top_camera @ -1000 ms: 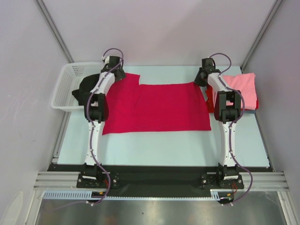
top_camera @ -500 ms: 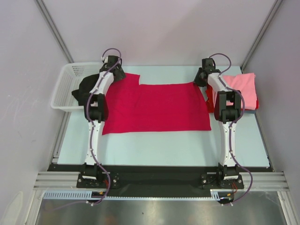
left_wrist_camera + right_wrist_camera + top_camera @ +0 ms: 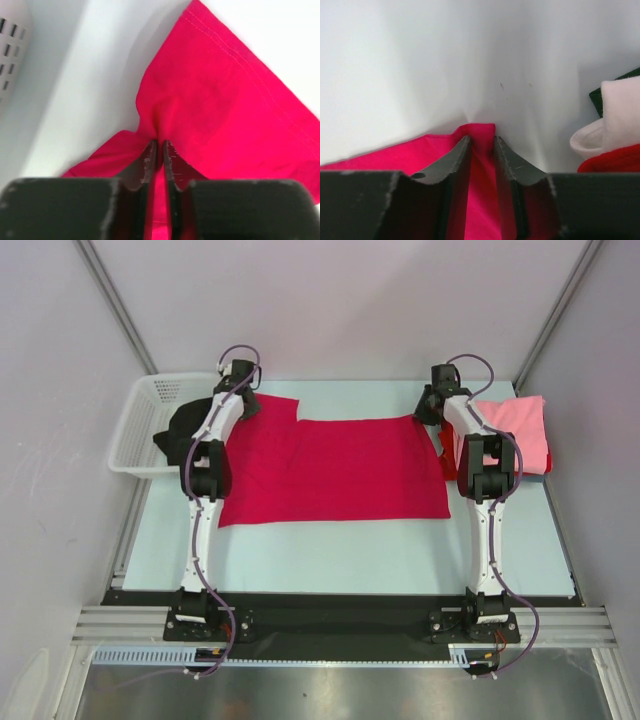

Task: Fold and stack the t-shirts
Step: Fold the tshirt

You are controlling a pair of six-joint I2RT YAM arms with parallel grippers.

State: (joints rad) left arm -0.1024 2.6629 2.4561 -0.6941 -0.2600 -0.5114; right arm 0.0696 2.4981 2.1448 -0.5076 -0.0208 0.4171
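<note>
Left pincer (image 3: 160, 146) newly tight on crimson t-shirt (image 3: 335, 470), right pincer (image 3: 482, 142) apparently likewise; length left-right

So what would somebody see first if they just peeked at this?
The big red t-shirt grabs the eye first, spread flat across the middle of the table. The left gripper and the right gripper each pinch one of its far corners. A folded pink t-shirt sits at the table's right edge, and a white basket sits at the left.
</note>
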